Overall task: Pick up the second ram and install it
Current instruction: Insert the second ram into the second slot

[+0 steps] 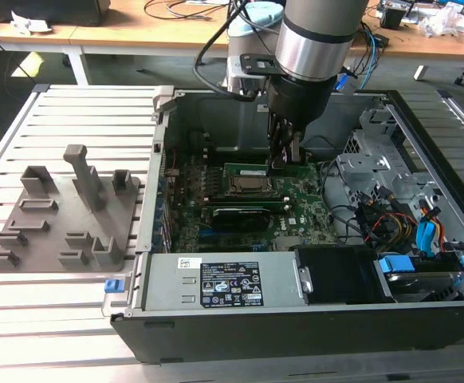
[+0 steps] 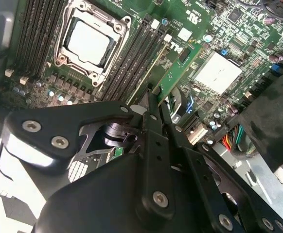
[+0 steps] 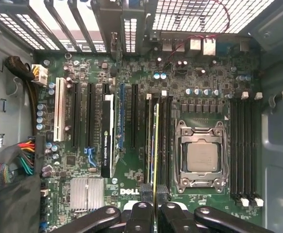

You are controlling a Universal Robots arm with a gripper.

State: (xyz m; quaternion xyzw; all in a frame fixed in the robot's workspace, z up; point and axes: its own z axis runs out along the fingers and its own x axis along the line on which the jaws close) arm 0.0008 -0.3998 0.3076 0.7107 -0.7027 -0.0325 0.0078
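Currently the arm (image 1: 316, 40) reaches straight down from above into the open computer case (image 1: 296, 319), wrist vertical, with the gripper (image 1: 284, 155) low over the motherboard (image 1: 304, 203) just beside the CPU socket (image 1: 244, 185). In the first wrist view the gripper (image 3: 153, 206) has its fingers (image 3: 140, 206) drawn together on the near end of the second ram (image 3: 155, 145); the thin stick stands on edge, running lengthwise along the bank of memory slots (image 3: 163, 141) immediately next to the CPU socket (image 3: 201, 158). I cannot tell whether it is fully seated. In the second wrist view the fingers (image 2: 151, 116) pinch the same second ram (image 2: 153, 68) between the slot bank and a black expansion card (image 2: 178, 63). The grey fixture plate (image 1: 60, 215) lies on the slatted bench (image 1: 57, 319), outside the case near the bench's edge at the exterior view's left, well apart from the gripper.
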